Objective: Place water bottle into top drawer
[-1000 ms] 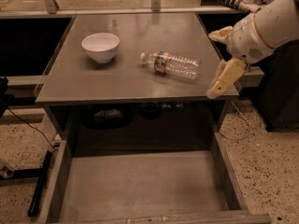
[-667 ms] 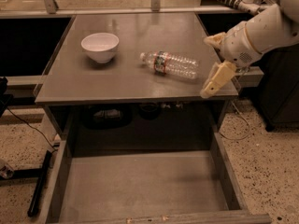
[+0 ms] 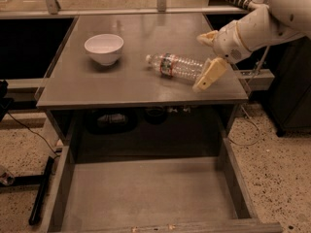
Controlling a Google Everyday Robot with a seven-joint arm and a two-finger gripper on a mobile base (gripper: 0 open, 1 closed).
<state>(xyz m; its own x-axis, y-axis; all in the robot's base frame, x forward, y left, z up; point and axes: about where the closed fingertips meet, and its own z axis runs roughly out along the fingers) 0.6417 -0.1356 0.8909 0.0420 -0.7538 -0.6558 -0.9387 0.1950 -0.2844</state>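
Observation:
The water bottle (image 3: 176,67) lies on its side on the grey table (image 3: 121,84), cap pointing left, red-and-dark label near the neck. My gripper (image 3: 208,56) is open at the bottle's right end, one cream finger (image 3: 210,74) in front of the bottle's base and the other finger (image 3: 207,37) behind it. The jaws straddle the base without closing on it. The top drawer (image 3: 146,193) is pulled out below the table front, wide, shallow and empty.
A white bowl (image 3: 104,48) stands on the table's left half. A dark shelf with objects (image 3: 114,120) sits under the tabletop. A black pole (image 3: 41,191) lies on the speckled floor at the left. Dark furniture (image 3: 291,91) stands at the right.
My arm has moved left from beyond the table's right edge toward the bottle, so the fingers now sit around the bottle's base. The bottle and bowl have not moved.

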